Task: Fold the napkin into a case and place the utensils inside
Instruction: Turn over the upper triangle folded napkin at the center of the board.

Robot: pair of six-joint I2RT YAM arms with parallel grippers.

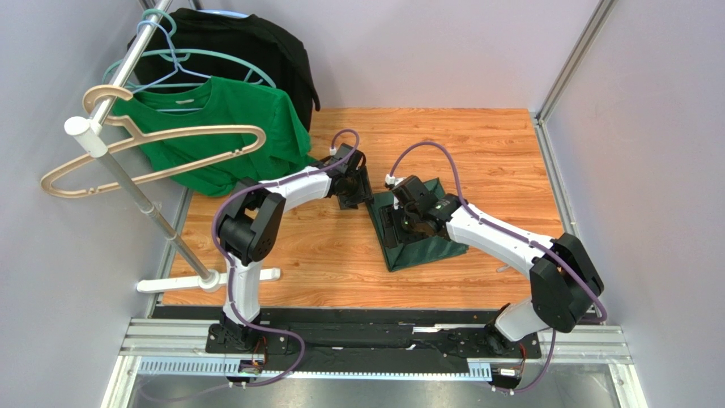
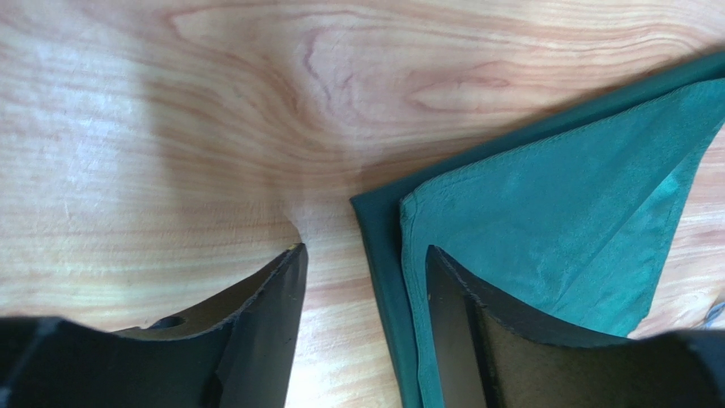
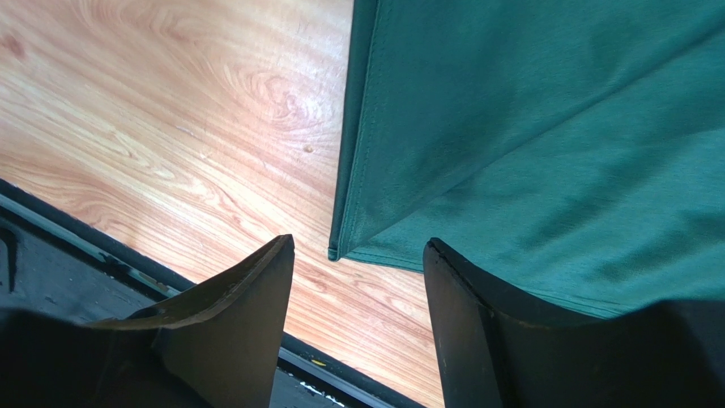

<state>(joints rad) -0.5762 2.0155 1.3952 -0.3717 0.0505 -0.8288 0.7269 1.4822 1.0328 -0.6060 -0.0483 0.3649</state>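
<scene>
Napkin (image 1: pixel 421 253) lies folded in layers at the middle of the table (image 1: pixel 493 153). It is a rough square, its side edges running from eleven to five o'clock and one peak pointing toward twelve. It looks nearly as broad as long, so I cannot name a long axis. My left gripper (image 2: pixel 364 251) stands at its ten o'clock corner, jaws wide, one finger over bare wood and the other over the cloth's edge. My right gripper (image 3: pixel 357 242) hovers above the cloth, jaws wide, gripping nothing.
</scene>
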